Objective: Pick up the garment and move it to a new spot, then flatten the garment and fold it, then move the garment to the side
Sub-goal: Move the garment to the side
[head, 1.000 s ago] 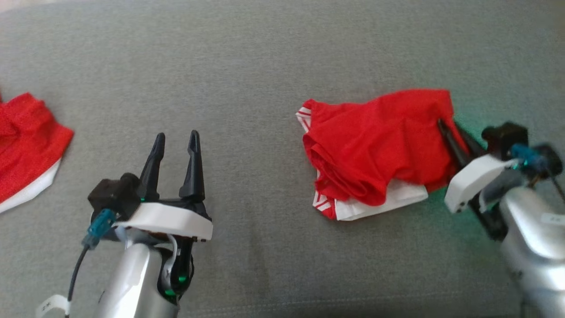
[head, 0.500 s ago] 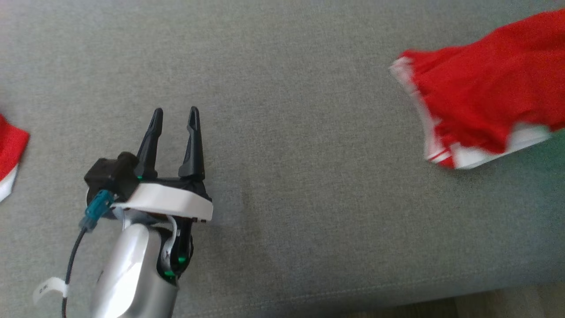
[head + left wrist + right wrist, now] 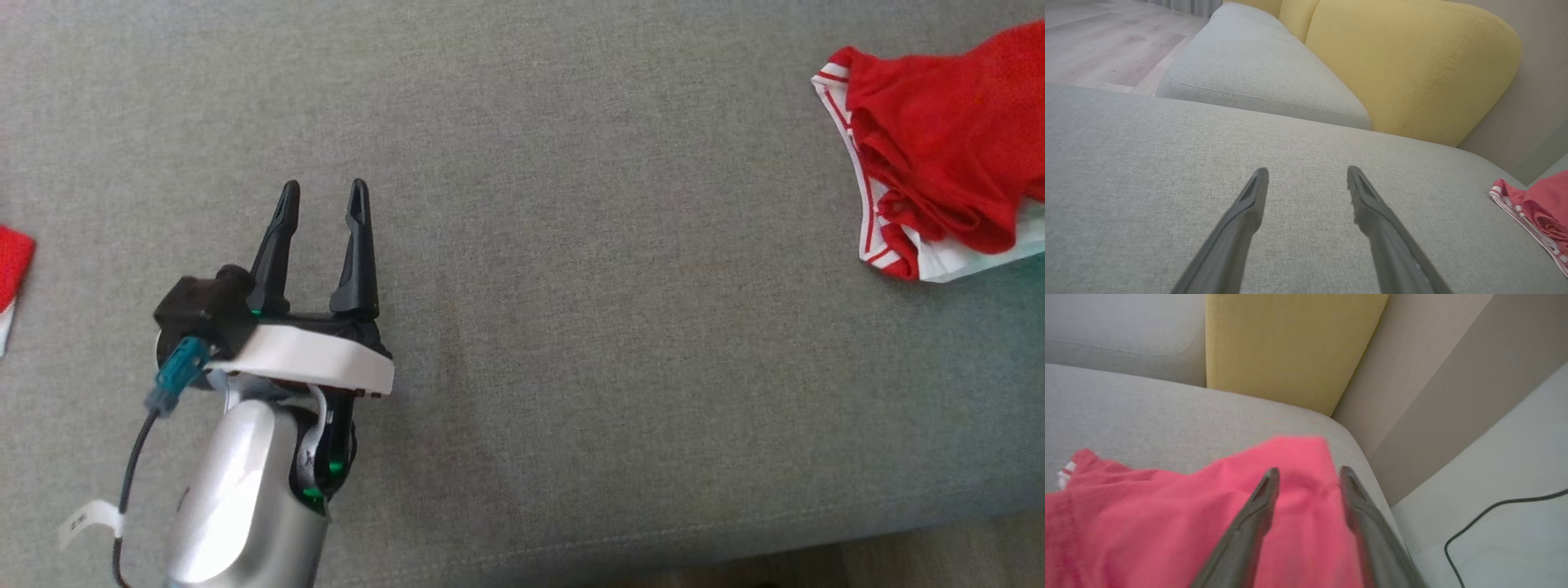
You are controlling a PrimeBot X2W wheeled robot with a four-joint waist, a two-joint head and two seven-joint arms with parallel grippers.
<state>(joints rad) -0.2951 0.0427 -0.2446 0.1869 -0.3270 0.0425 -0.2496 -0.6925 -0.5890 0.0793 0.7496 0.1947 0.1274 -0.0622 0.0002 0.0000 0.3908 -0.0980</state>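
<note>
**Item 1: right fingers** (image 3: 1267,490). Two long dark tapered prongs, matte. They stand parted, with a plain gap at the tips. Red cloth lies under and between them, and nothing looks pinched.

**Item 2: left fingers** (image 3: 356,245). Same pattern, spread wide and empty. In the head view they sit at 10 o'clock over bare seat, tips toward 12.

**Item 3: garment** (image 3: 939,155). Red knit with white banded trim and a white under-layer. It is bunched in loose folds, not flat. It lies at 2 o'clock in the head view, by the seat's far right corner and well apart from the left fingers.
- Handling, as judged: light, limp and not fragile. It will sag and drag and will not hold a shape.
- Best taken at the trimmed hem or a corner, where the doubled edge gives bite. A pinch mid-panel risks lifting one layer only.

**Item 4: sofa seat** (image 3: 571,245). Grey woven upholstery, slightly rough, with a stitched front seam. It should grip cloth enough to resist sliding.

**Item 5: back cushion** (image 3: 1290,347). Mustard yellow, padded, at 12 o'clock in the right wrist view.

**Item 6: second red cloth** (image 3: 12,253). At the 9 o'clock edge of the head view, partly cut off.

**Item 7: cable** (image 3: 1486,510). Thin and black, on the pale floor at 4 o'clock.
</note>
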